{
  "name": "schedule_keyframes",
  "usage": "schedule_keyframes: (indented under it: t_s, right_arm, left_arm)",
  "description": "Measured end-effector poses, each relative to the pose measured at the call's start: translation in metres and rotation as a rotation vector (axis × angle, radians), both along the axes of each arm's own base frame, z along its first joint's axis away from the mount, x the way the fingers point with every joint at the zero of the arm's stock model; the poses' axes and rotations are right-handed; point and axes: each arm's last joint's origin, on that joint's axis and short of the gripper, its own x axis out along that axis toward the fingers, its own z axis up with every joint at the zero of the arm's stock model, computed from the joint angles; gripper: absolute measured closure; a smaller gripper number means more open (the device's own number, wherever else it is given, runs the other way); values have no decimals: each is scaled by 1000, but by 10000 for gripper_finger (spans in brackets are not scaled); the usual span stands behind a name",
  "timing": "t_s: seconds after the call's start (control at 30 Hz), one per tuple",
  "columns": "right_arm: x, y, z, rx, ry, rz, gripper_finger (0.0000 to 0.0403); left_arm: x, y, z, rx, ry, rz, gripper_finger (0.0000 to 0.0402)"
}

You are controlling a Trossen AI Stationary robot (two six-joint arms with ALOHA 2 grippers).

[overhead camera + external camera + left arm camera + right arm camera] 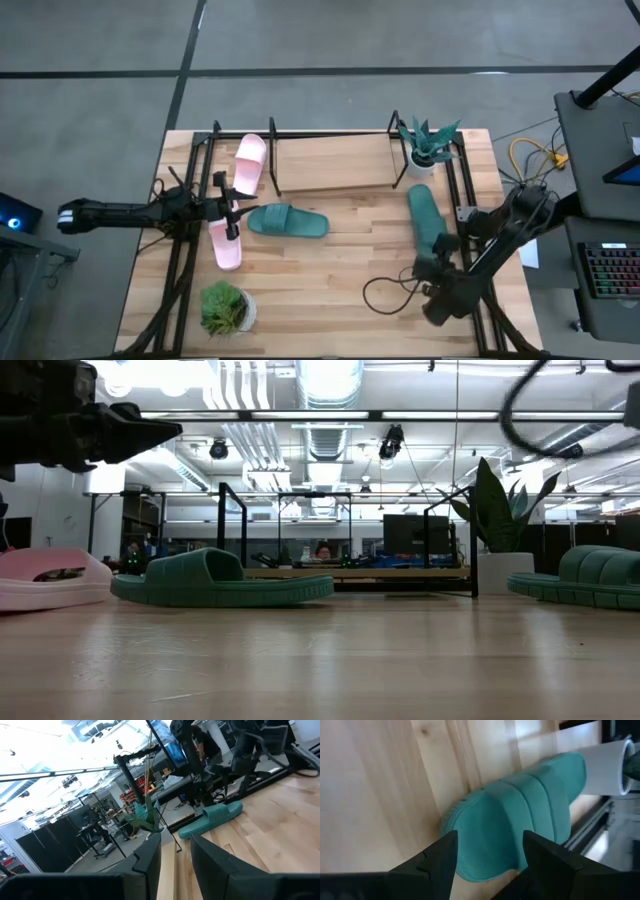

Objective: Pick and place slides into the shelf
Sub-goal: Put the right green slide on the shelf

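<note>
The right tool (487, 865), spread, is held over a teal slide (426, 219) lying lengthwise near-to-far on the table (340, 280), right of the shelf (335, 162); the left tool (232, 207) is spread above a pink slide (224, 243).

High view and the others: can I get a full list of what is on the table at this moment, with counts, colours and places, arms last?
Pink slides: 2; one on the table just left of the shelf, one on the table under the left tool.
Teal slides: 2; one on the table mid-left, one on the right, by the right tool.
Shelf: 1, black rods with pale wood board, far side of the table.
Plants: 2, green in white pots; one at the shelf's right end, one at the near left.
Cable: 1, black, looped near the right arm.
Left tool: open, over the near pink slide.
Right tool: open, at the right teal slide's end.
</note>
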Motion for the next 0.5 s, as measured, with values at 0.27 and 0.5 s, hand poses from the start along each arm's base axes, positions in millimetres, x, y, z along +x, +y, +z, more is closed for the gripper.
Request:
schedule_keyframes:
  t_s: [0.27, 0.5]
  right_arm:
    - [-3, -6, -22, -162, 88, 13, 189]
    - [-7, -11, -35, -218, 126, 15, 189]
  left_arm:
    - [0, 0, 0, -1, 5, 0, 310]
    - [0, 0, 0, -1, 4, 0, 310]
